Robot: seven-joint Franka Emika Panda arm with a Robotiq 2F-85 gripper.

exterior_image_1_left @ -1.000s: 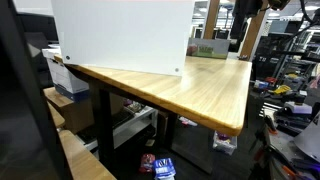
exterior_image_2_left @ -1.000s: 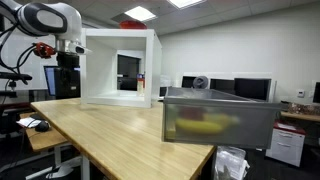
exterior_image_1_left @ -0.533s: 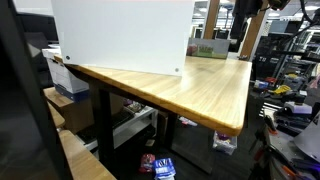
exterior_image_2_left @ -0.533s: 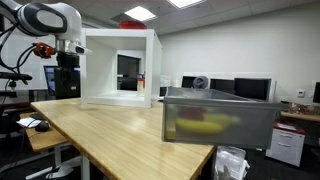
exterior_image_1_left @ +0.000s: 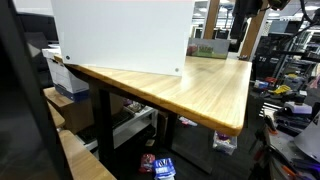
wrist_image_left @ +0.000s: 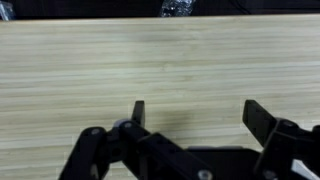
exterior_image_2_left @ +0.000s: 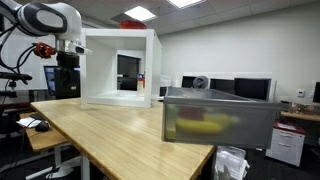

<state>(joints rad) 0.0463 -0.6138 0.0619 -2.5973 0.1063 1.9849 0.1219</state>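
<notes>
wooden table point(exterior_image_2_left: 110, 135), white box point(exterior_image_2_left: 118, 68), office lab room

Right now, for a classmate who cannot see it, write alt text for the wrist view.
An open black gripper reaches in from the bottom edge, its two fingers wide apart with nothing between them, over a bare light wooden tabletop with grain running side to side. A dark strip of background lies past the table's far edge along the top.
</notes>
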